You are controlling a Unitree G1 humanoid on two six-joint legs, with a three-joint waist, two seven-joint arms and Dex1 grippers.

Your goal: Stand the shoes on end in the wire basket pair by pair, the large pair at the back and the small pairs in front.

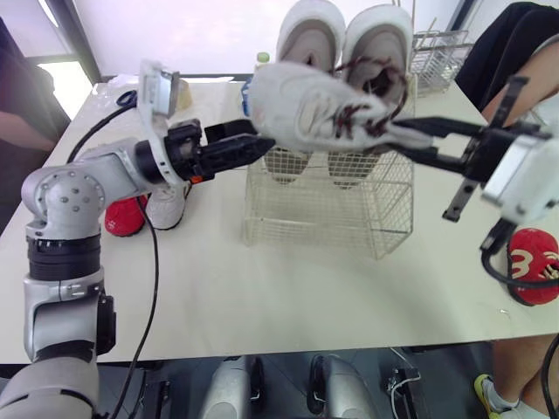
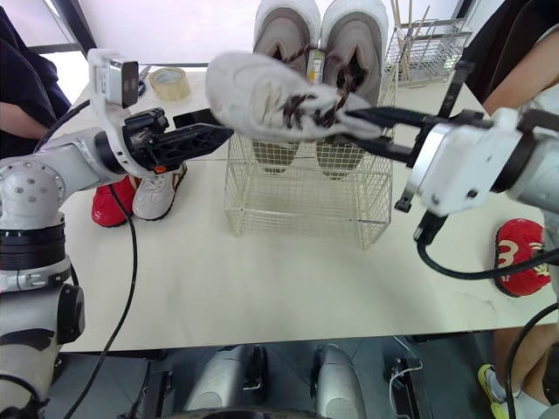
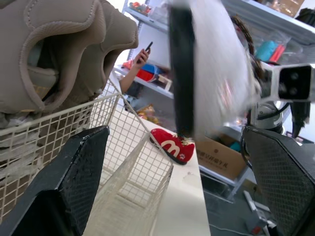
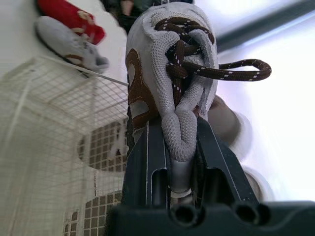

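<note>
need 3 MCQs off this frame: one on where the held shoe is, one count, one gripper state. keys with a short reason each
1. Where is the white shoe relative to the wire basket?
A) lying flat inside it
B) in the air above it
C) underneath it

2. How many shoes stand on end in the wire basket?
A) none
B) two
C) four

3. The left gripper is:
A) open
B) shut on the white shoe
C) shut on the basket wire

Key:
1 B: the right gripper is clamped on the shoe and holds it over the basket's rim.
2 B: the large beige pair at the back is all that stands in it.
3 A: its fingers stand wide apart in the left wrist view, near the shoe's toe.
</note>
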